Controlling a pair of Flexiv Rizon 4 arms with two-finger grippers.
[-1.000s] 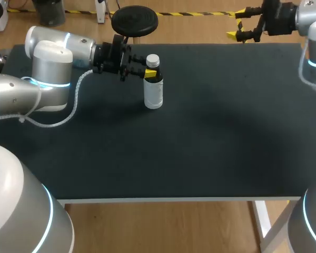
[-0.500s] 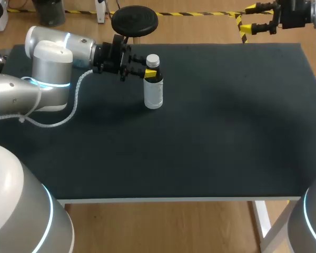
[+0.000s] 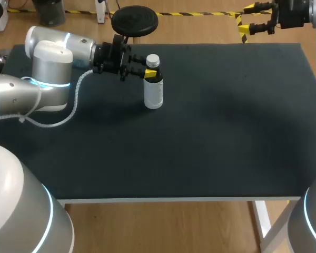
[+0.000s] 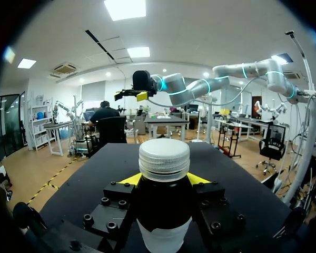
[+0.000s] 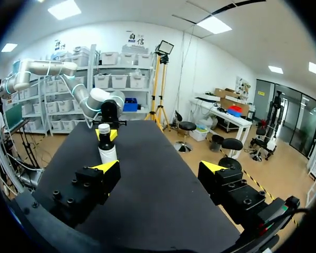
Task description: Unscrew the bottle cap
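Here the bottle (image 3: 154,87) stands upright on the table (image 3: 210,137), near the far edge and left of its middle. It is a small round cylinder: the upper body and shoulder are dark and glossy, and the lower part is wrapped in a smooth white label. A white screw cap (image 3: 152,60) with fine vertical ribs sits on its neck, not yet removed.

The left arm (image 3: 52,63), a rounded silver-grey shell with a glowing pale-blue ring at the joint, comes in over the far left corner. A white corrugated cable (image 3: 76,103) loops along it. Its black, blocky left gripper (image 3: 149,72) is clamped on the bottle just under the cap. In the left wrist view the dark shoulder fills the gap between the two bolt-studded finger blocks, and the yellow fingertips (image 4: 130,179) press against it from both sides, with the ribbed cap (image 4: 164,159) rising just above them.

The right gripper (image 3: 247,19) hangs just past the far edge, towards the far right corner, well apart from the bottle. Its fingers are spread wide and hold nothing. In the right wrist view its two angular black fingers, each ending in a wedge-shaped yellow pad (image 5: 106,166), frame bare tabletop, and the bottle (image 5: 107,152) stands farther ahead, in line with one finger.

The tabletop is a flat, matte black surface with a thin white edge along the near side.
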